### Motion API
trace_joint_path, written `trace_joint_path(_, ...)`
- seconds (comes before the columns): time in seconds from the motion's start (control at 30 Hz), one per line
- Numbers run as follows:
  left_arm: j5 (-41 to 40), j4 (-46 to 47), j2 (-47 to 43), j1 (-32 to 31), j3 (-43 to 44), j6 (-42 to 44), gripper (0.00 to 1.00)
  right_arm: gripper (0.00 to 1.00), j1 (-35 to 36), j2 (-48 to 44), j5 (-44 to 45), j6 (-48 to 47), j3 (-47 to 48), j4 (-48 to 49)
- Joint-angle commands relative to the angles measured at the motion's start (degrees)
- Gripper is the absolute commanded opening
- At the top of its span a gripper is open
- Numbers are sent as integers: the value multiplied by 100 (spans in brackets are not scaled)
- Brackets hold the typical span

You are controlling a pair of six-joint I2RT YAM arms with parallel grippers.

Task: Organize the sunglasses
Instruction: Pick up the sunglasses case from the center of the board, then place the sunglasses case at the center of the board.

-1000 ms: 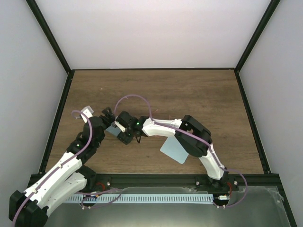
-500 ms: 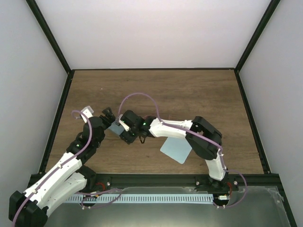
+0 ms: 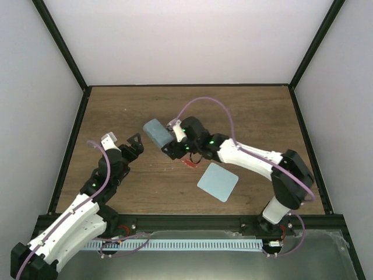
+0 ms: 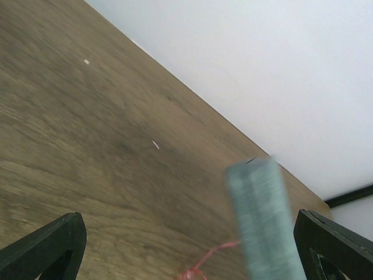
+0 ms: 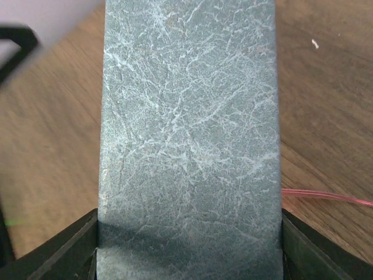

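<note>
Presently, sunglasses [image 3: 189, 163]: lying on the table top, under the right arm's wrist, not held by either gripper. They show only as a small red patch from above, so the lenses' facing cannot be told.
Sunglasses, detail: a thin red translucent strand, probably one of the arms, lies on the wood just beside the case's right edge in the right wrist view. A red strand also shows at the bottom of the left wrist view.
Case [image 5: 186, 134]: grey-blue, rectangular, with a cracked leather-like texture. It sits left of and beyond the sunglasses in the overhead view.
Right gripper [image 3: 168, 140]: closed against the two long sides of the case, which fills the gap between the fingers [image 5: 64, 251].
Left gripper [image 3: 137, 144]: jaws spread wide with nothing between them. It points toward the case, near it but apart.
Cloth [image 3: 218, 182]: light blue square, flat on the table, near side of the sunglasses, close to them but not touching.
Table [image 3: 245, 111]: brown wood grain, ringed by a black frame and pale walls.
</note>
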Motion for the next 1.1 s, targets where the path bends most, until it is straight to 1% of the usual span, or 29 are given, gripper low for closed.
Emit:
trace_joint_path(0.0,1138,1002,-78,-23,-386,341,100,46,-531,-896,-1574,499,-418,775)
trace_joint_path(0.07,1682,1512,-115,-17,-521,395,100,47,-718,-1151,-2104,658,-600,923)
trace_joint_path(0.13,2022,1919,-253,-23,-692,409,100,48,-882,-1337,-2545,783,-757,1074)
trace_joint_path(0.23,2120,2082,-533,-16,-803,407,100,50,-1035,-1567,-3090,799,-1055,1439)
trace_joint_path(0.33,2273,2268,-782,-15,-871,453,100,50,-1257,-1703,-3805,1044,-1393,1999)
trace_joint_path(0.37,2353,2365,-823,-15,-909,466,100,49,-1322,-1714,-4073,1144,-1462,2148)
trace_joint_path(0.47,2537,2557,-763,-15,-941,497,100,42,-1472,-1640,-4397,1373,-1649,2477)
trace_joint_path(0.57,2614,2622,-566,-15,-933,496,100,37,-1492,-1359,-4603,1447,-1624,2488)
trace_joint_path(0.63,2313,2486,-595,-15,-947,565,100,36,-1488,-1175,-4599,1431,-1586,2389)
trace_joint_path(0.7,1811,2208,-741,-14,-967,607,100,35,-1492,-887,-4700,1470,-1553,2396)
trace_joint_path(0.77,1232,1761,-908,-15,-930,494,100,35,-1454,-593,-4846,1472,-1437,2282)
trace_joint_path(0.8,886,1429,-980,-15,-852,360,99,35,-1390,-481,-4759,1408,-1344,2114)
trace_joint_path(0.87,60,655,-1086,-14,-657,78,96,35,-1201,-313,-4153,1102,-1098,1675)
trace_joint_path(0.93,-555,141,-1186,-15,-532,-93,95,35,-1005,-133,-3626,845,-888,1280)
trace_joint_path(1.0,-762,21,-1255,-15,-502,-111,95,35,-855,96,-3256,716,-703,1039)
trace_joint_path(1.07,-680,112,-1241,-15,-531,-87,95,35,-681,337,-2842,580,-487,769)
